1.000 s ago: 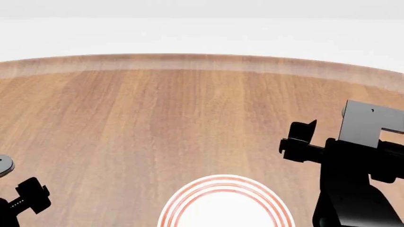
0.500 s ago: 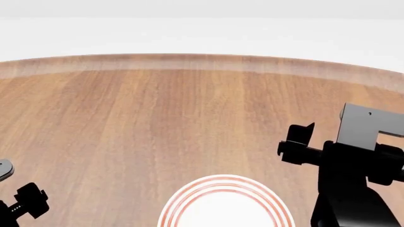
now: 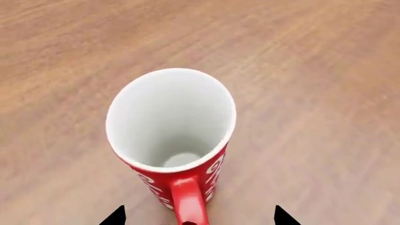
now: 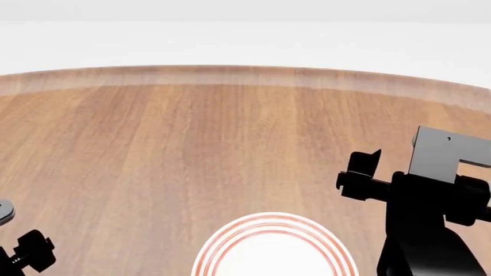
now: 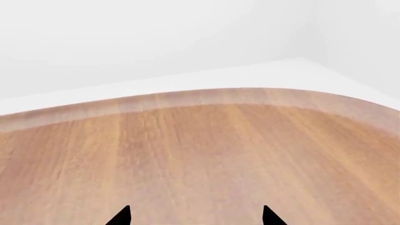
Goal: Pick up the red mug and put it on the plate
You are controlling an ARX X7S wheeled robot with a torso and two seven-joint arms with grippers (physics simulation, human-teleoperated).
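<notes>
**Left gripper poised over the red mug, plate waiting at the near edge**

The small red mug with a white floral pattern and white inside (image 3: pixel 170 140) stands upright on the round wooden table (image 3: pixel 312 93), seen from above in the left wrist view. Its red handle (image 3: pixel 187 201) points toward the camera and lies between the two dark fingertips (image 3: pixel 115 216) of the left gripper (image 3: pixel 198 218). The tips stand well apart, one on either side of the handle, and touch nothing, so the jaws are open. The mug does not show in the head view.

The round white plate with concentric red rings around its rim (image 4: pixel 272 221) lies at the near edge of the head view, a little right of centre, cut off by the picture's border. Nothing rests on the part of it that shows.

In the head view only a small black part of the left arm (image 4: pixel 31 253) shows at the near left corner. The right arm (image 4: pixel 422 207) stands at the right side, right of the plate and apart from it. In the right wrist view the right gripper (image 5: pixel 195 216) shows two black tips spread wide over bare wood; its jaws are open and hold nothing.
</notes>
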